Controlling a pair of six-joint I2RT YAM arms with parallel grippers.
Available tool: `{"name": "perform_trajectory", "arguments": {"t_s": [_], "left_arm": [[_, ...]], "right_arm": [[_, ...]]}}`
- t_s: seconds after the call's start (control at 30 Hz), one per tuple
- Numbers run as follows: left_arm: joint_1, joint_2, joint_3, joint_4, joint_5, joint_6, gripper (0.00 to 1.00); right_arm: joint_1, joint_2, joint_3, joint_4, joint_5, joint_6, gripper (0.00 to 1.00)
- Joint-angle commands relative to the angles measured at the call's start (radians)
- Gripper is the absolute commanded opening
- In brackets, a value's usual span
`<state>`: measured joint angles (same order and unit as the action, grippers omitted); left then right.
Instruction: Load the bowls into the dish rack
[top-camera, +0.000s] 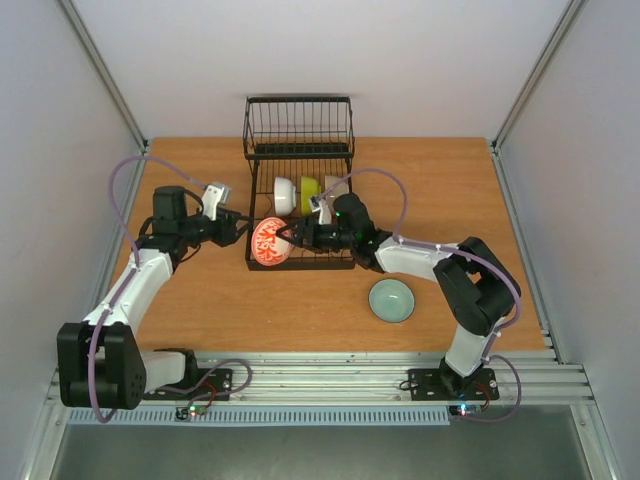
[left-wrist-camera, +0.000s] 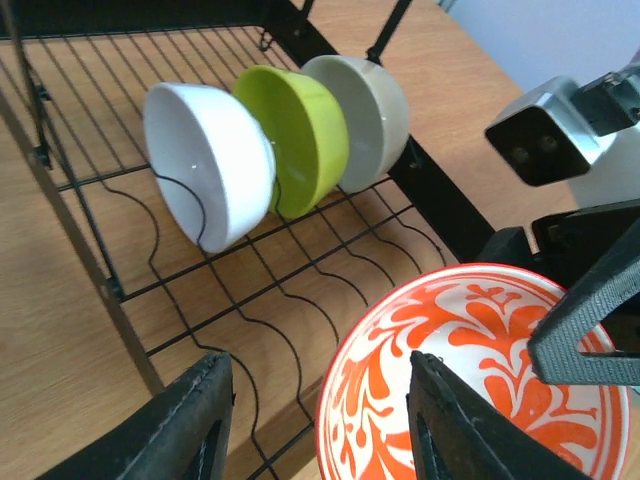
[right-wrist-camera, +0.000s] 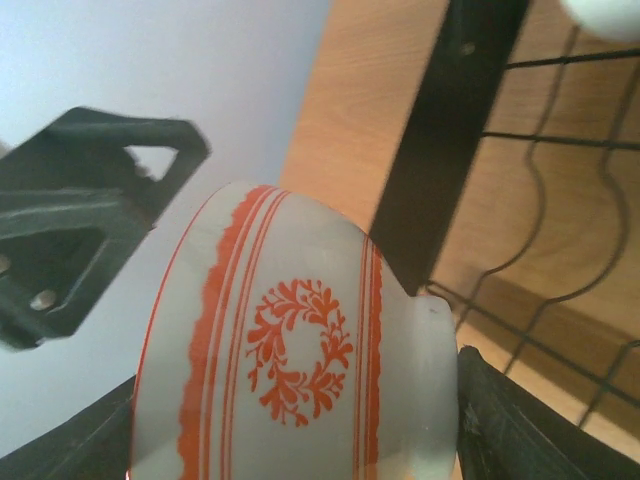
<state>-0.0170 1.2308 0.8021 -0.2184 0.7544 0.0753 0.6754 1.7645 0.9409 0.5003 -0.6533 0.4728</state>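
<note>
**Ana:** Wide view first: the wooden worktop (top-camera: 200, 310), and at its far middle the black wire dish rack (top-camera: 253, 215), tall basket section (top-camera: 298, 125) at the back.

**Ben:** Three bowls stand on edge in the prongs (left-wrist-camera: 260, 330), side by side: the white bowl (left-wrist-camera: 205, 160), the yellow-green bowl (left-wrist-camera: 300, 135), the cream bowl (left-wrist-camera: 370, 115).

**Ana:** The red-patterned bowl (top-camera: 270, 242) is up on edge at the rack's near end. Whether it rests on the wires, I cannot tell.

**Ben:** And the teal bowl (top-camera: 391, 300) sits on the worktop beside the right arm (top-camera: 430, 255), well apart from the rack.

**Ana:** Hands now. The right hand (top-camera: 298, 238) is clamped on the red-patterned bowl, its fingers (right-wrist-camera: 520, 430) either side of the rim, one inside, one outside. The left hand (left-wrist-camera: 320, 385) is spread apart, just left of that bowl without gripping it.

**Ben:** How will it handle?

**Ana:** Glazed ceramic, I'd judge: stiff, slick, some weight, and liable to chip against wire. The surest hold is across the rim, one finger inside, one outside.

**Ben:** Obstacles?

**Ana:** The two hands crowd each other at that one bowl, and the rack's front bar (top-camera: 300, 266) and prongs lie just beneath. The white bowl is the nearest neighbour, with free prongs between.
</note>
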Motion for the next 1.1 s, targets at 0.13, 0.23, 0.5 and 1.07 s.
{"name": "perform_trajectory", "arguments": {"t_s": [0.13, 0.23, 0.5, 1.07], "left_arm": [[0.005, -0.006, 0.018, 0.063, -0.187, -0.029, 0.51], [0.005, -0.006, 0.02, 0.066, -0.264, -0.038, 0.51], [0.037, -0.015, 0.03, 0.061, -0.346, -0.054, 0.52], [0.043, -0.005, 0.025, 0.075, -0.342, -0.059, 0.53]], "right_arm": [[0.1, 0.007, 0.392, -0.643, 0.428, -0.374, 0.01], [0.134, 0.068, 0.529, -0.752, 0.534, -0.433, 0.01], [0.173, 0.267, 0.836, -0.987, 0.801, -0.537, 0.01], [0.217, 0.461, 1.125, -1.094, 0.985, -0.623, 0.01]]}}
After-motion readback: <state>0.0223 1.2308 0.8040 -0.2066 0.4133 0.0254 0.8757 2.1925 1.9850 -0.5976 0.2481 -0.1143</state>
